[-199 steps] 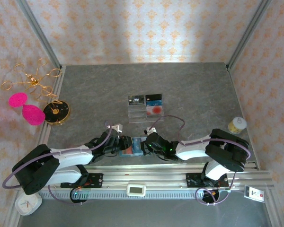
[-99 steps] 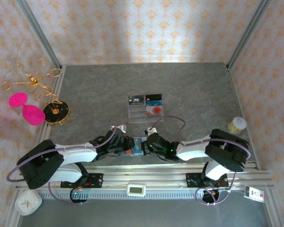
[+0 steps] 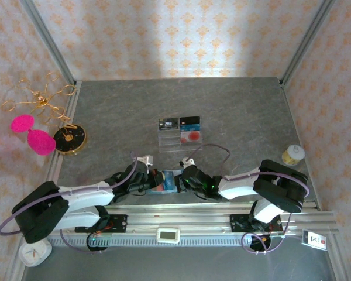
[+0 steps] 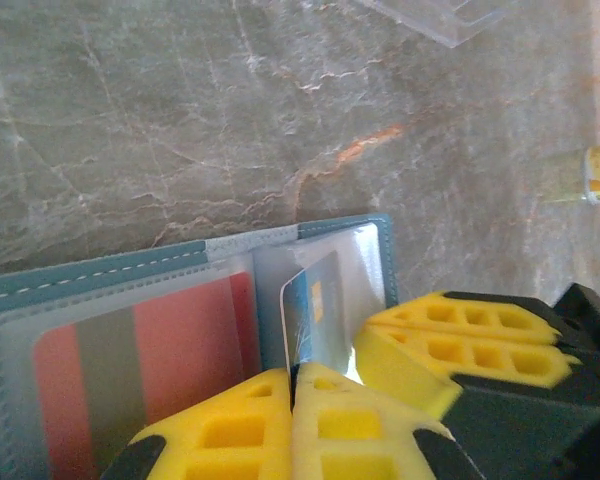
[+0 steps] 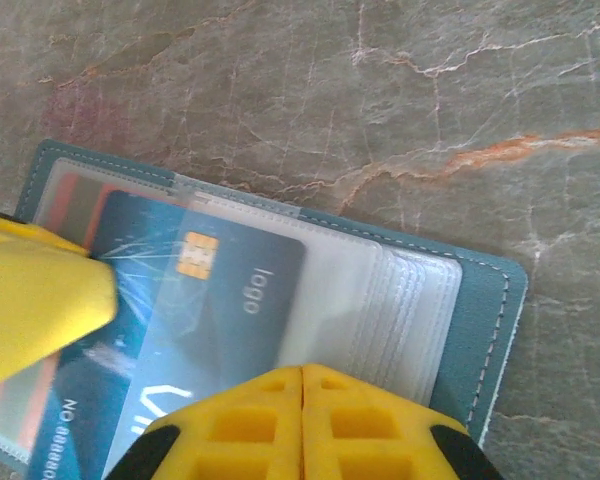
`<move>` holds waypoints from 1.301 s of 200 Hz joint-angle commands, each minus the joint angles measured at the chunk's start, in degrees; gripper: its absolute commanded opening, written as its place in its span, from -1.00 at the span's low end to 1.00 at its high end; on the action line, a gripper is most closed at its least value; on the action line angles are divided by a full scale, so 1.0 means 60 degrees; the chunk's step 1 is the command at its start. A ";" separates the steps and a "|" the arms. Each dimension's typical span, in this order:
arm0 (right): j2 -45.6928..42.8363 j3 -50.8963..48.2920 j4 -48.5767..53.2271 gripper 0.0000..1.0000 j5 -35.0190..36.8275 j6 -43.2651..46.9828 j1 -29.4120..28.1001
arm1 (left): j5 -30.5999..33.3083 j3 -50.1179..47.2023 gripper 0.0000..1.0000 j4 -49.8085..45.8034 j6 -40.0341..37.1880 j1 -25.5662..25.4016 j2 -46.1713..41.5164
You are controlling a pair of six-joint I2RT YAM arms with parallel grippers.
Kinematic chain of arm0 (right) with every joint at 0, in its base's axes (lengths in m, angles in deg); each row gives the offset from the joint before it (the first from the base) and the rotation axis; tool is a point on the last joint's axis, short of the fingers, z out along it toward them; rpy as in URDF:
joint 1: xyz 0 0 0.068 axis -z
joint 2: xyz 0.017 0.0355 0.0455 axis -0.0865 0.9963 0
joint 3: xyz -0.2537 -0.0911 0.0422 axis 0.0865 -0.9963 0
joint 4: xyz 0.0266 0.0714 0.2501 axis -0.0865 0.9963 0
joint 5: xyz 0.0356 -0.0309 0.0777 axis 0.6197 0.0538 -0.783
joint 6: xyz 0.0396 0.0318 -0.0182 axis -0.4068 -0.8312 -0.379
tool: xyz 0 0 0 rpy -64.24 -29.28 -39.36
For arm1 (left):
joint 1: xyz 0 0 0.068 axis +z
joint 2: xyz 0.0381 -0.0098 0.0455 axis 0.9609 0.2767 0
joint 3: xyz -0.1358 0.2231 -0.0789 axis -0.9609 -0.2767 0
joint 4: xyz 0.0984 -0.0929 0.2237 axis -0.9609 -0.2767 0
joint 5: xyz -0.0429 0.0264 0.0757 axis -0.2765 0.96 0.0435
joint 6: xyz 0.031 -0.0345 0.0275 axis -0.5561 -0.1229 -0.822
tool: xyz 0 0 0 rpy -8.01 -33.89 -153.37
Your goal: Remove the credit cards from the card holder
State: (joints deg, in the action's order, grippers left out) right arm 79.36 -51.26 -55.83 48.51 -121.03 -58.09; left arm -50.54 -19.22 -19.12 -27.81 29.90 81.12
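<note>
Within left claw (image 4: 293, 388), blue card (image 4: 316, 315)

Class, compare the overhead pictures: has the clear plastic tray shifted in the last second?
No. The clear tray keeps its place midway across the table, level with the black-and-gold disc.
</note>
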 commanded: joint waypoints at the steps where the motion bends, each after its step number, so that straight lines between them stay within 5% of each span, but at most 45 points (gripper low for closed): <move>1: 0.0153 -0.0227 0.0490 -0.89 0.0062 -0.0255 -0.0060 | 0.0180 -0.0417 -1.00 -0.0288 -0.0352 0.0233 -0.0699; 51: -0.0153 -0.0187 0.0561 -0.81 0.0189 -0.0274 -0.0057 | -0.0124 -0.1200 -1.00 0.0195 -0.0805 0.0402 -0.2139; 140: -0.2590 -0.0308 -0.0099 -0.15 0.0172 0.1021 -0.0045 | -0.0506 -0.1209 -1.00 -0.0603 -0.1388 0.0515 -0.5238; 195: -0.4165 -0.1485 -0.2808 0.02 -0.3438 0.0701 0.1174 | -0.1585 -0.1432 -1.00 0.1866 -0.1441 0.0530 -0.5952; 260: -0.4176 -0.1421 -0.4078 -0.04 -0.4716 0.0280 0.1197 | -0.2092 -0.1573 -1.00 0.3889 -0.0958 0.0527 -0.5351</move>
State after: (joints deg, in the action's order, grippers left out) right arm 54.93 -60.16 -73.62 25.28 -117.77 -51.11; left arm -61.27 -28.59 -3.32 -34.52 32.75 48.35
